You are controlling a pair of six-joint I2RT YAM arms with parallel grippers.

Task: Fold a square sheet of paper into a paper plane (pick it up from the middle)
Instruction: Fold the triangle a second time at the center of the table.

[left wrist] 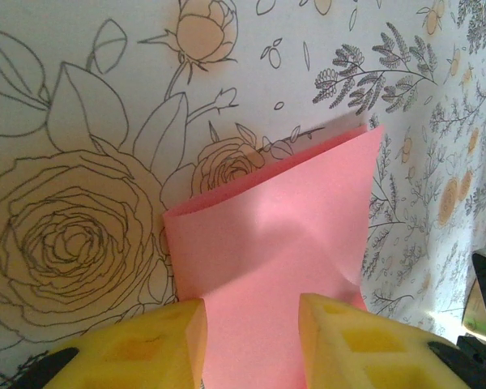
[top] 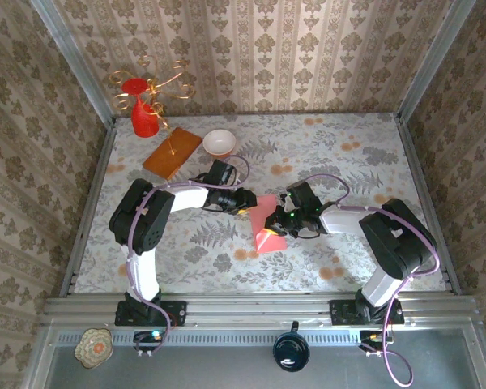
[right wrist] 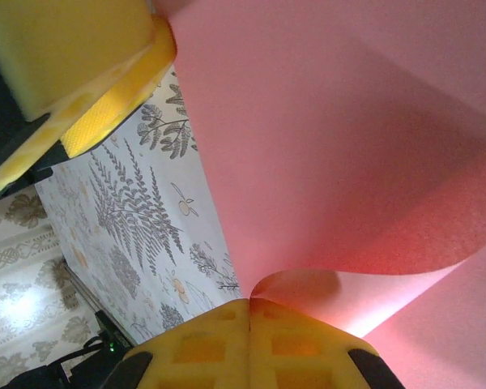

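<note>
The square sheet of paper [top: 267, 223] is pink and lies partly doubled over on the flowered table [top: 348, 154], between the two grippers. My left gripper [top: 245, 201] is open at its left edge. In the left wrist view the yellow fingers [left wrist: 138, 344] stand apart over the paper [left wrist: 283, 235], with the folded layer reaching away from them. My right gripper [right wrist: 249, 324] is shut on the paper's curled edge [right wrist: 332, 146], and a lifted flap bends up from the pinch. The left gripper's yellow finger [right wrist: 73, 57] shows at the top left of the right wrist view.
At the back left stand a red vase [top: 142, 113], an orange-brown wooden board [top: 172, 151] and a white bowl [top: 219, 143]. A dark mug [top: 292, 350] and a small dish [top: 94, 347] sit below the table's front rail. Patterned walls close three sides.
</note>
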